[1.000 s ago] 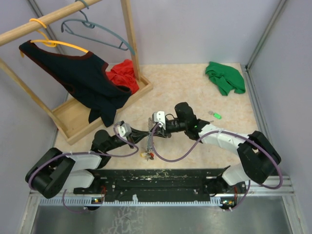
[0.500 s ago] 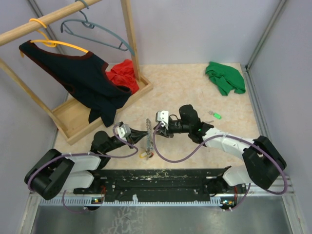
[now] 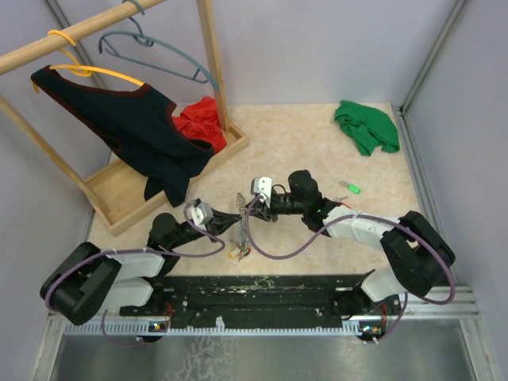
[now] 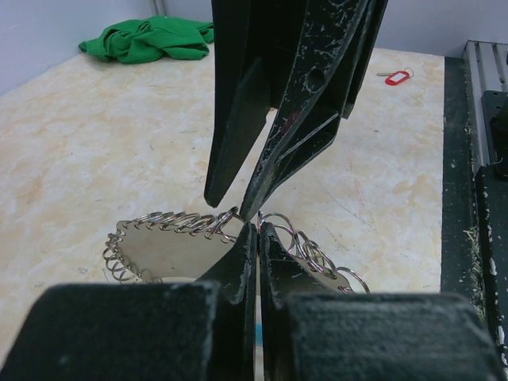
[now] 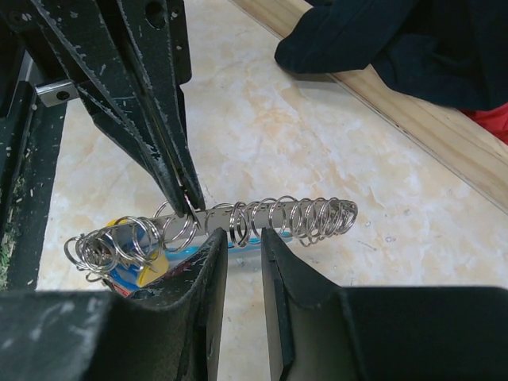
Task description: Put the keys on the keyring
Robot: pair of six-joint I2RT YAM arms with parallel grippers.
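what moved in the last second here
The right arm swung outward to the right, then came back, with the right gripper at the keyring, which shifted slightly left. The left gripper stayed shut on the keyring; the green key and green cloth did not move.

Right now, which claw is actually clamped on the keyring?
The left claw: it is pinched shut on the keyring, while the right claw shows a clear gap at its tips.

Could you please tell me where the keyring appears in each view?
Top view: keyring just below centre.
Left wrist: keyring low, left of centre.
Right wrist: keyring across the middle.
Shared landmark: the beige table beneath it.
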